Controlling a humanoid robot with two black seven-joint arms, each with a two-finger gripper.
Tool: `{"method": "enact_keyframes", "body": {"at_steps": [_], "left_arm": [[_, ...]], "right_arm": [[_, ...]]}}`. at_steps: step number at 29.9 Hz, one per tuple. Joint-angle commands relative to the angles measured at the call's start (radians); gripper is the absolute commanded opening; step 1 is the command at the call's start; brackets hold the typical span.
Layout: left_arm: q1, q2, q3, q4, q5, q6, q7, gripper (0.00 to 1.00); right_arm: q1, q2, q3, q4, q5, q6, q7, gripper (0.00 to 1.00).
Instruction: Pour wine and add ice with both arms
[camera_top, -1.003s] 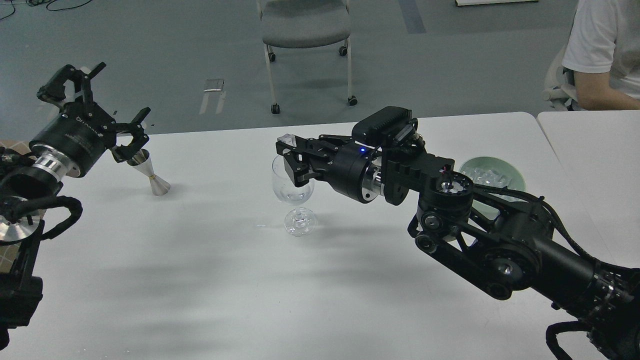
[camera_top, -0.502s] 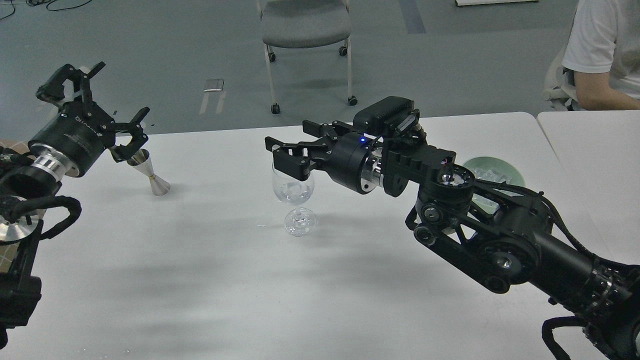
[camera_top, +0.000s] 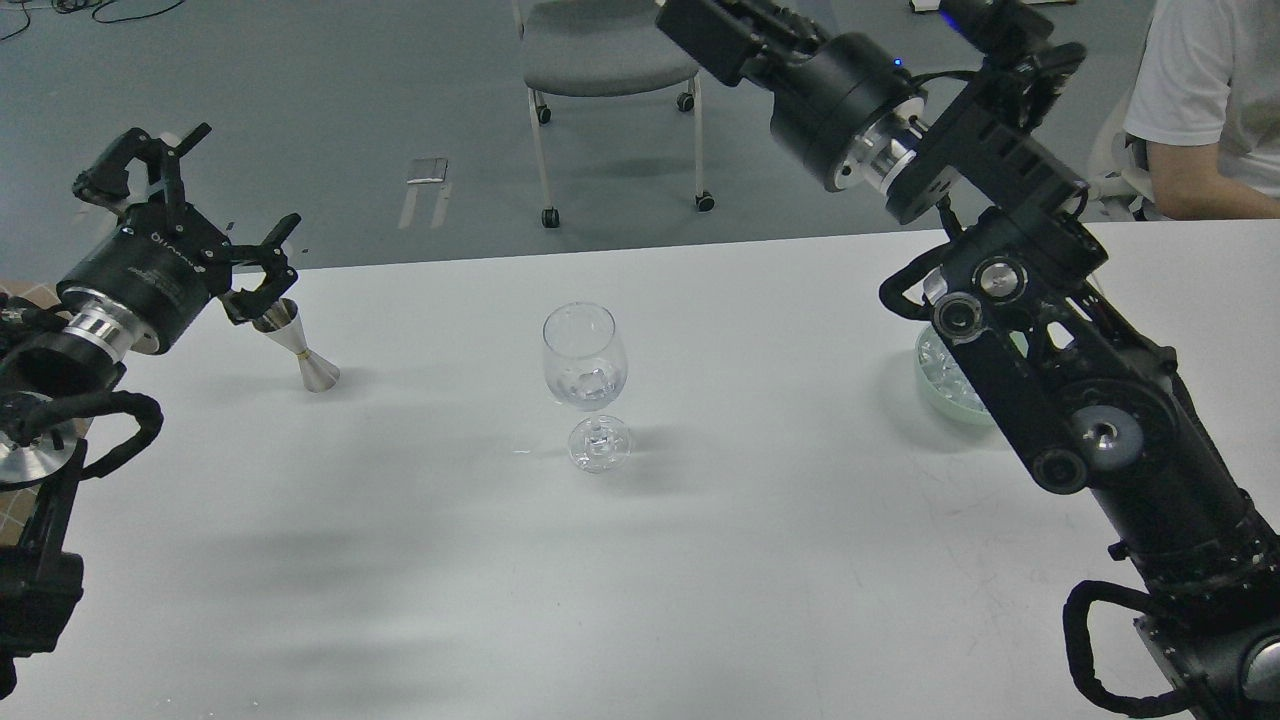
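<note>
A clear stemmed wine glass (camera_top: 585, 355) stands upright mid-table with an ice cube (camera_top: 592, 381) in its bowl; I cannot make out any wine in it. My left gripper (camera_top: 250, 177) is open and empty at the far left, held high, its lower finger overlapping in my view the rim of a silver jigger (camera_top: 303, 348) standing on the table. My right arm (camera_top: 1010, 300) is raised high. Its gripper (camera_top: 700, 25) is up at the top edge, far above the glass and partly cut off. A pale green bowl (camera_top: 950, 405) holding more ice (camera_top: 935, 365) is mostly hidden behind the right arm.
The white table (camera_top: 640, 560) stretches toward me. Behind it a grey wheeled chair (camera_top: 610, 50) stands on the floor, and a person in a white shirt (camera_top: 1210, 100) sits at the far right.
My right gripper opened over the glass and dropped the ice cube into it, then the arm swung up and back to the top of the view. The left arm has not moved.
</note>
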Motion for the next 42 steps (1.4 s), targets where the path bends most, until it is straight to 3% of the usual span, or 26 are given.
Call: {"method": "enact_keyframes", "body": {"at_steps": [1, 5, 10, 16, 20, 26, 32, 42], "left_arm": [[0.0, -0.005, 0.0, 0.004, 0.0, -0.005, -0.02, 0.98], [0.0, 0.002, 0.004, 0.013, 0.015, -0.002, -0.082, 0.98], [-0.018, 0.0, 0.006, 0.052, 0.017, -0.004, -0.083, 0.98], [-0.066, 0.0, 0.007, 0.062, 0.052, 0.002, -0.114, 0.98], [-0.109, -0.008, 0.016, 0.105, 0.126, 0.002, -0.223, 0.98], [-0.132, -0.014, 0.018, 0.168, 0.123, -0.002, -0.234, 0.97], [-0.146, -0.02, 0.02, 0.194, 0.123, -0.028, -0.234, 0.97], [-0.184, -0.083, 0.03, 0.283, 0.126, -0.079, -0.243, 0.98]], "right_arm": [[0.022, 0.0, 0.044, -0.009, 0.124, -0.018, 0.001, 1.0], [0.025, 0.0, 0.131, -0.01, 0.344, -0.018, 0.001, 1.0], [0.032, 0.0, 0.246, -0.044, 0.651, -0.021, -0.005, 1.0], [0.087, 0.0, 0.372, -0.248, 0.878, -0.031, -0.007, 1.0], [0.147, -0.03, 0.406, -0.426, 1.154, -0.027, -0.007, 1.0], [0.148, -0.113, 0.395, -0.558, 1.469, 0.028, -0.007, 1.0], [0.157, -0.077, 0.397, -0.7, 1.609, 0.06, -0.002, 1.0], [0.127, -0.051, 0.394, -0.714, 1.775, 0.103, -0.008, 1.0]]}}
